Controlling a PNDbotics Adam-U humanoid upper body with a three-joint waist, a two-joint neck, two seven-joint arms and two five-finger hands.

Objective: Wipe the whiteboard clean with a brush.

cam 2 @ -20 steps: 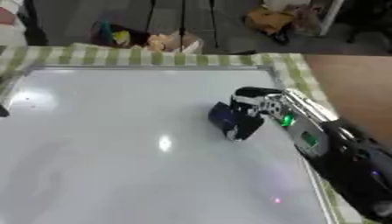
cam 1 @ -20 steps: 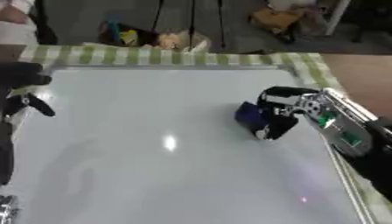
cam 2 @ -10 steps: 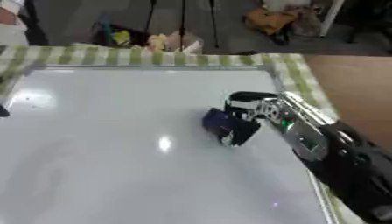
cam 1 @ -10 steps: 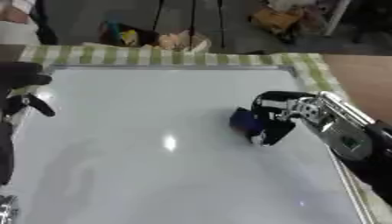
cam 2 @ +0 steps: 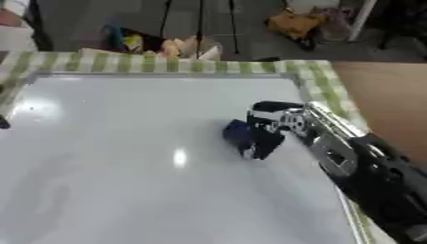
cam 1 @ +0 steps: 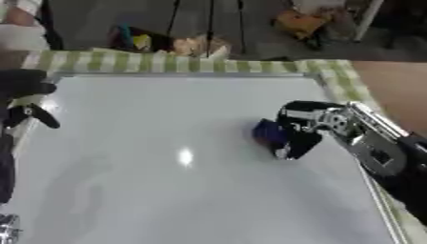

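the left hand (cam 1: 18,102) sits at the whiteboard's (cam 1: 167,190) left edge, and its fingers stand apart. nearer the right edge, the right hand (cam 1: 304,131) is curled round the dark blue brush (cam 1: 269,132), pressed on the board. the unwiped surface lies leftward of the brush.

- A green and white checked cloth (cam 1: 175,63) covers part of the tabletop and shows as a band along the far edge and down the right side.
- Beyond the far edge the floor (cam 2: 250,47) is dark grey.
- Thin dark poles (cam 1: 211,24), like legs of a stand, rise from that floor.
- Near them lie some colourful things (cam 2: 133,42), yellow and blue, too blurred to name.
- An orange-brown bundle (cam 2: 293,24) sits further back on the right.
- At the right the bare tabletop is reddish brown.
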